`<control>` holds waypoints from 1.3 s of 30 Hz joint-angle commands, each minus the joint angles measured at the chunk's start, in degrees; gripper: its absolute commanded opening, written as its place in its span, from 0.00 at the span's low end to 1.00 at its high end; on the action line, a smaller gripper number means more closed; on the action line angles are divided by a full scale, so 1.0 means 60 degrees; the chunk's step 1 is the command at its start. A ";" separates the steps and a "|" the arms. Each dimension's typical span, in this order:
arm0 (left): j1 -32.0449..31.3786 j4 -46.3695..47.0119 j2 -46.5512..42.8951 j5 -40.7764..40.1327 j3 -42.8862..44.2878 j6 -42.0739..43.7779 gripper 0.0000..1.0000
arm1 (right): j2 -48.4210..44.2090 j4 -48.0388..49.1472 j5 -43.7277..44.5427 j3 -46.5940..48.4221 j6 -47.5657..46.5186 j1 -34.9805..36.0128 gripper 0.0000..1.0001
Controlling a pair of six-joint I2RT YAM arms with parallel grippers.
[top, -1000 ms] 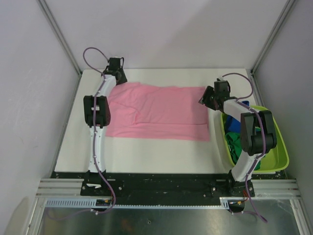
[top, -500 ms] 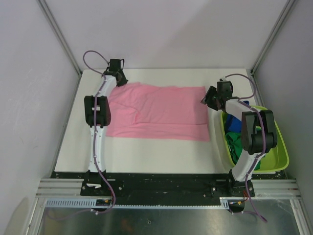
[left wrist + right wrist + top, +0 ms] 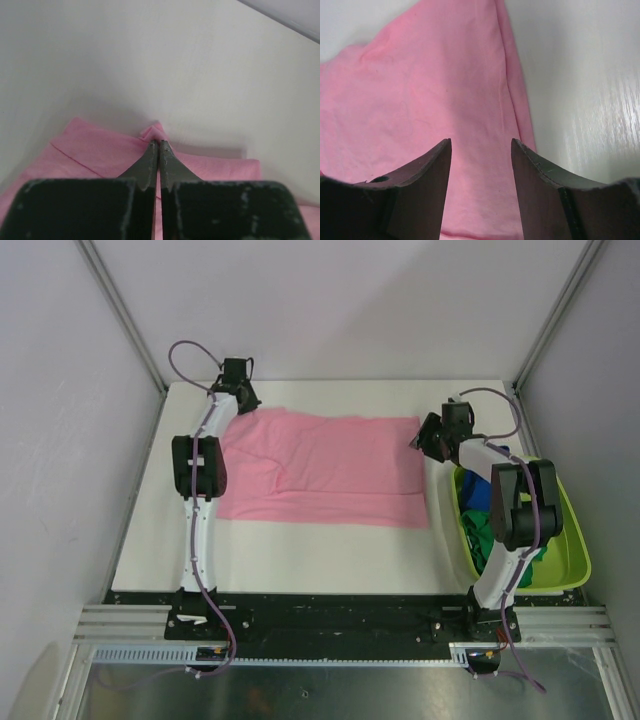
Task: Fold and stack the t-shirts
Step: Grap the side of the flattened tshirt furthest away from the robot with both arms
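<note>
wrist view: left hand point(image 3: 159, 144) seemingly pinches pink shirt point(image 3: 95, 150)

White table point(image 3: 300, 560), matte, evenly lit, shadows soft. Pale grey walls point(image 3: 60, 440) on three sides. Aluminium struts point(image 3: 120, 312) rise from far corners. Slotted metal rail point(image 3: 340, 623) along near edge; brushed steel plate point(image 3: 340, 690) below.

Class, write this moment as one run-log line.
left end effector: shut on pink t-shirt corner | right end effector: open above pink t-shirt edge | green t-shirt, blue t-shirt: in lime tub
</note>
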 commanded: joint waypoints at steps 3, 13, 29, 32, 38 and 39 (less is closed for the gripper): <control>0.0042 0.0625 -0.1033 0.0399 -0.0231 0.0242 0.00 | 0.0666 0.0497 0.0912 0.1226 0.0170 -0.0044 0.56; 0.0042 0.0745 -0.1294 0.0518 -0.0649 0.0306 0.00 | 0.3214 -0.0975 0.1927 0.4579 0.0470 -0.0081 0.55; 0.0042 0.0882 -0.1291 0.0679 -0.0653 0.0280 0.00 | 0.5496 -0.2584 0.2527 0.7697 0.0456 0.0043 0.41; 0.0049 0.0889 -0.1298 0.0644 -0.0655 0.0291 0.00 | 0.5623 -0.2678 0.2567 0.7842 0.0434 0.0121 0.37; 0.0041 0.0893 -0.1307 0.0632 -0.0705 0.0347 0.00 | 0.5953 -0.2839 0.2687 0.8353 0.0339 0.0214 0.36; 0.0045 0.0889 -0.1308 0.0617 -0.0715 0.0365 0.00 | 0.6047 -0.2913 0.2684 0.8512 0.0334 0.0227 0.36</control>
